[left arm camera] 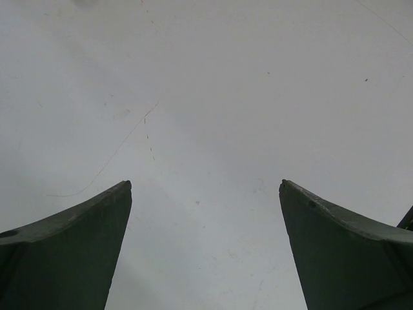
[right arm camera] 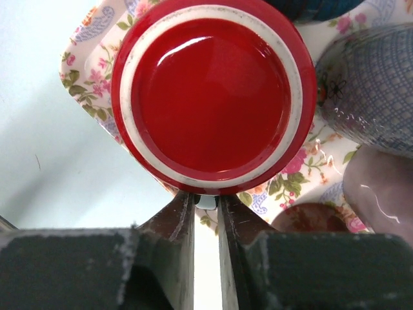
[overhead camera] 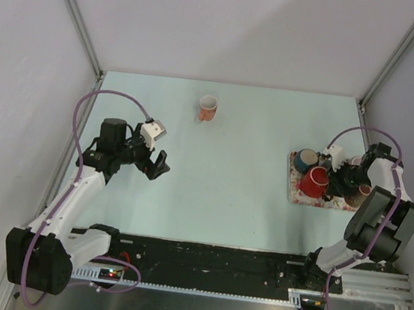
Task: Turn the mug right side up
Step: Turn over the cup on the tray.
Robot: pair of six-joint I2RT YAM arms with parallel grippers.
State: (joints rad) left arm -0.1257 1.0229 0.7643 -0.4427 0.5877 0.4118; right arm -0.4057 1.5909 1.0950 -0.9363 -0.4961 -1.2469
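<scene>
**Facing the upside-down red mug on the tray**

Sitting on a floral tray (overhead camera: 294,193) near the right edge of the tabletop (overhead camera: 226,180), the red mug (right arm camera: 213,97) is bottom up: the right wrist view looks straight onto its glossy base with a pale ring around it. Other mugs crowd the same tray, among them a blue patterned one (right arm camera: 374,90) and a dull purple one (right arm camera: 381,194) just beside the red mug.

The right end effector (right arm camera: 206,203) sits at the red mug's near side, its fingers drawn almost together with only a thin slit between them. The tips meet the mug's edge, and a small pale bit shows between them. Whether they are clamped on the handle or on nothing cannot be told.

The left end effector (left arm camera: 205,187) is released, fingers spread wide over bare tabletop towards the left edge. It is well apart from the tray.

An orange mug (overhead camera: 208,108) stands upright, mouth up, alone near the middle of the far edge.
</scene>
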